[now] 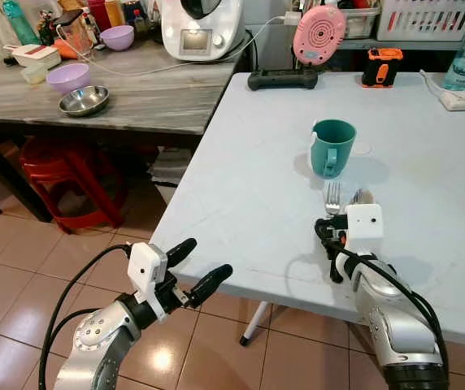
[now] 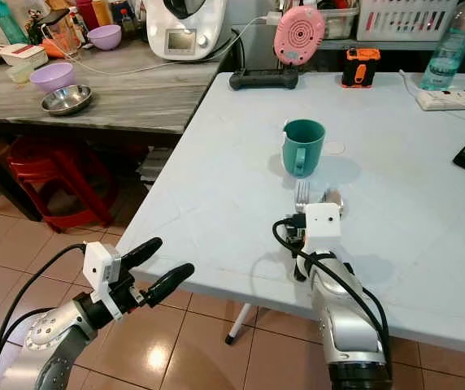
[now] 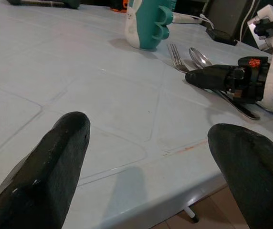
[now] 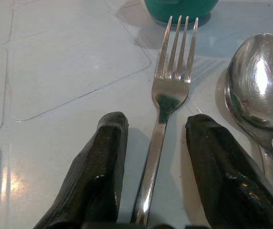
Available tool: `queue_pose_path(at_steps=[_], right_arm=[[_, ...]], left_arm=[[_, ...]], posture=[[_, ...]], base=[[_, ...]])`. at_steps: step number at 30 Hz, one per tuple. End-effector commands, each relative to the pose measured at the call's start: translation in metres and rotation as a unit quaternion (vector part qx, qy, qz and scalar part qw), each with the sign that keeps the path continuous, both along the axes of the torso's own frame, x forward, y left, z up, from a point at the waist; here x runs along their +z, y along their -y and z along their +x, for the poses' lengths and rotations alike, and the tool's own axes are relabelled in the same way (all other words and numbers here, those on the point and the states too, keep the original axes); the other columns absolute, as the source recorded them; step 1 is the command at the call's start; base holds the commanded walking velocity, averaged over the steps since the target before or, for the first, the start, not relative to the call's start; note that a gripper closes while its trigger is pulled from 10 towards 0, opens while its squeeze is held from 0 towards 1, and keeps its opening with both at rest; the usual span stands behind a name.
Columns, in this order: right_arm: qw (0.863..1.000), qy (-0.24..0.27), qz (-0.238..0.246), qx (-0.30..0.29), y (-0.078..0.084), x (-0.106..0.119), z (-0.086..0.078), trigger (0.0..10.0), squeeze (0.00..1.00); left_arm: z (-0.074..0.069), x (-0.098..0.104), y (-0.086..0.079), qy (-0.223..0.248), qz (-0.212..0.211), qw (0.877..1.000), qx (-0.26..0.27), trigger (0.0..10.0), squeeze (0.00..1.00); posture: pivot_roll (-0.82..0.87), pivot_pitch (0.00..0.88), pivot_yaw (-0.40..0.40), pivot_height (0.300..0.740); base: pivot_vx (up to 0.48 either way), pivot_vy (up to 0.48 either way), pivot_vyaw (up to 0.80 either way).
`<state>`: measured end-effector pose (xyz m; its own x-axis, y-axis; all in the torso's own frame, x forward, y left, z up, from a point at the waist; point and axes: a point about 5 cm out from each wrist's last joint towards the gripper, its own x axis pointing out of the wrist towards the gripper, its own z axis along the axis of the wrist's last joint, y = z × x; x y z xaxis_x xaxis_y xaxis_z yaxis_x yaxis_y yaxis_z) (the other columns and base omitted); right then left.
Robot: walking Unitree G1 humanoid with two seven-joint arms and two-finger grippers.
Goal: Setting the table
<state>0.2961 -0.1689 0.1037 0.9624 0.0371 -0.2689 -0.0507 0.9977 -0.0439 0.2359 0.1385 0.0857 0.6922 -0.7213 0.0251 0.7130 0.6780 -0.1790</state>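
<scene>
Fingers (image 4: 103, 167) either side of fork (image 4: 167, 95)

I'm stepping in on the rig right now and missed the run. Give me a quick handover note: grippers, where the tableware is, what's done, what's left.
Right gripper: open, low over the white table, its fingers either side of the fork's handle, not closed on it.
Left gripper: open, idle just above the table's near corner.
Fork and spoon lie side by side on the table, just in front of the upright teal mug.
Done: nothing is laid out yet.
Left: probably close the right gripper on the fork and lift it; no plate in place.
</scene>
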Motion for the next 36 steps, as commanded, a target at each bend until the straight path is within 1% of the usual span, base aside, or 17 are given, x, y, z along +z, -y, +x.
queue_pose_path(at_steps=[1, 12, 21, 27, 34, 35, 36], right_arm=[[0.999, -0.040, 0.010, 0.002, 0.000, -0.015, -0.007, 0.0, 0.00], [0.997, -0.069, 0.020, -0.011, 0.005, -0.025, -0.010, 0.0, 0.00], [0.996, -0.082, 0.031, -0.021, 0.008, -0.031, -0.012, 0.0, 0.00], [0.995, -0.084, 0.051, -0.030, 0.008, -0.031, -0.011, 0.0, 0.00], [0.994, -0.055, 0.084, -0.052, 0.008, -0.020, -0.006, 0.0, 0.00], [0.993, -0.031, 0.097, -0.066, 0.009, -0.012, -0.004, 0.0, 0.00], [0.992, -0.019, 0.100, -0.070, 0.009, -0.008, -0.004, 0.0, 0.00]], left_arm=[[-0.001, 0.002, -0.003, 0.002, 0.006, 1.000, -0.011, 10.0, 0.00], [-0.008, 0.001, 0.002, -0.001, 0.011, 0.999, -0.052, 10.0, 0.00], [-0.009, 0.001, 0.004, 0.000, 0.016, 0.998, -0.057, 10.0, 0.00], [-0.013, 0.002, 0.004, 0.002, 0.021, 0.998, -0.063, 10.0, 0.00], [-0.014, 0.004, 0.002, 0.007, 0.023, 0.998, -0.060, 10.0, 0.00], [-0.013, 0.006, -0.001, 0.013, 0.025, 0.999, -0.045, 10.0, 0.00], [-0.012, 0.006, -0.002, 0.015, 0.026, 0.999, -0.037, 10.0, 0.00]], posture=[[-0.09, 0.072, 0.125, 0.740], [-0.09, 0.070, 0.133, 0.740], [-0.09, 0.067, 0.137, 0.740], [-0.09, 0.062, 0.137, 0.740], [-0.08, 0.055, 0.136, 0.740], [-0.08, 0.051, 0.136, 0.740], [-0.08, 0.051, 0.136, 0.740]], base=[[0.000, 0.000, 0.00], [0.000, 0.000, 0.00], [0.000, 0.000, 0.00], [0.000, 0.000, 0.00], [0.000, 0.000, 0.00], [0.000, 0.000, 0.00], [0.000, 0.000, 0.00]])
